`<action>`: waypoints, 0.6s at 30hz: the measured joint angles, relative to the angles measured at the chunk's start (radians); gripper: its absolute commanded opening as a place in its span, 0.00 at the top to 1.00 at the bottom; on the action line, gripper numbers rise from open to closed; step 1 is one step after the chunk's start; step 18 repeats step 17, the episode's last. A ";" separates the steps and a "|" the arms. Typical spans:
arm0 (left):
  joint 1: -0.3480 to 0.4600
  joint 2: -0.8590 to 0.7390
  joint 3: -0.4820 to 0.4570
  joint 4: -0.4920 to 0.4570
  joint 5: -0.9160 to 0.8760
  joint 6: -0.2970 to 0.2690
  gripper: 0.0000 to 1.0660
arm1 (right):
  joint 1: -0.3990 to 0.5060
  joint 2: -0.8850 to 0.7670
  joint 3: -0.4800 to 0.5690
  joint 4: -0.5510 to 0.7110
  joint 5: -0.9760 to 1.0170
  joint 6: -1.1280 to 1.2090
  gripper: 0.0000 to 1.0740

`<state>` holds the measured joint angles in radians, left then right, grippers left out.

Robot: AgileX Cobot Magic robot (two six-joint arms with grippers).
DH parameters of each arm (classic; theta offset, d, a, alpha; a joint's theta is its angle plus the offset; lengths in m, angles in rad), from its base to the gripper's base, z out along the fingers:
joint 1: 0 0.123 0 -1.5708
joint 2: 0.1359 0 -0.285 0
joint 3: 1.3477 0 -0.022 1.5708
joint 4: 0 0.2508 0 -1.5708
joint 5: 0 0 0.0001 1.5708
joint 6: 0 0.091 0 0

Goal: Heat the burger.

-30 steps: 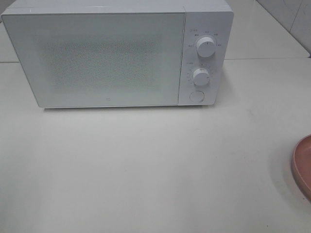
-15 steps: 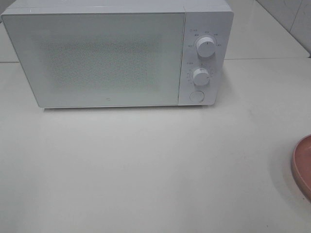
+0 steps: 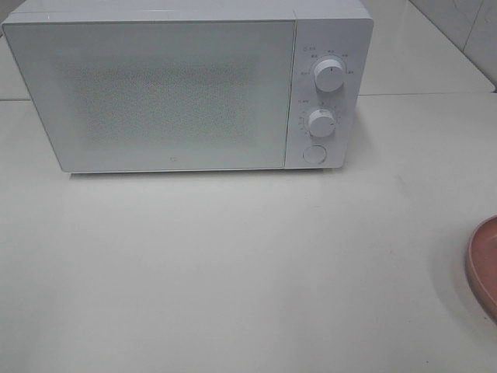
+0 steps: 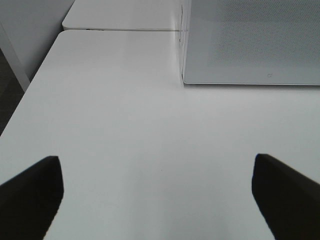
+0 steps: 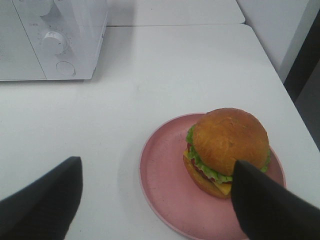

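I see the burger (image 5: 229, 146) sitting on the pink plate (image 5: 165, 185) on the white surface (image 3: 248, 272), well apart from the closed microwave (image 3: 155, 93). Both grippers, left (image 4: 157, 192) and right (image 5: 155, 200), hover with fingers spread wide, holding nothing.

From above, the pink plate (image 3: 485, 264) is cut off at the edge, and the microwave's (image 3: 186, 85) dial markings are too small to read.
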<state>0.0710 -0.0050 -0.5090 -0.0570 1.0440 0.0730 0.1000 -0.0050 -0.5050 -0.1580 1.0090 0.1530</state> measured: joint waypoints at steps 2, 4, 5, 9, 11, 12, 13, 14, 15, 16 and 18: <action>0.000 0.000 0.000 0.000 0.000 0.000 0.08 | 0.000 0.000 0.000 0.000 0.000 0.000 0.29; 0.000 0.000 0.000 0.000 0.000 0.000 0.08 | 0.000 0.000 0.000 0.000 0.000 0.000 0.29; 0.000 0.000 0.000 0.000 0.000 0.000 0.08 | 0.000 0.000 0.000 0.000 0.000 0.000 0.29; 0.000 0.000 0.000 0.000 0.000 0.000 0.08 | 0.000 0.000 0.000 0.000 0.000 0.000 0.29; 0.000 0.000 0.000 0.000 0.000 0.000 0.08 | 0.000 0.000 0.000 0.000 0.000 0.000 0.29; 0.000 0.000 0.000 0.000 0.000 0.000 0.08 | 0.000 0.000 0.000 0.000 0.000 0.000 0.29; 0.000 0.000 0.000 0.000 0.000 0.000 0.08 | 0.000 0.000 0.000 0.000 0.000 0.000 0.29; 0.000 0.000 0.000 0.000 0.000 0.000 0.08 | 0.000 0.000 0.000 0.000 0.000 0.000 0.29; 0.000 0.000 0.000 0.000 0.000 0.000 0.08 | 0.000 0.000 0.000 0.000 0.000 0.000 0.29; 0.000 0.000 0.000 0.000 0.000 0.000 0.08 | 0.000 0.000 0.000 0.000 0.000 0.000 0.29; 0.000 0.000 0.000 0.000 0.000 0.000 0.08 | 0.000 0.000 0.000 0.000 0.000 0.000 0.29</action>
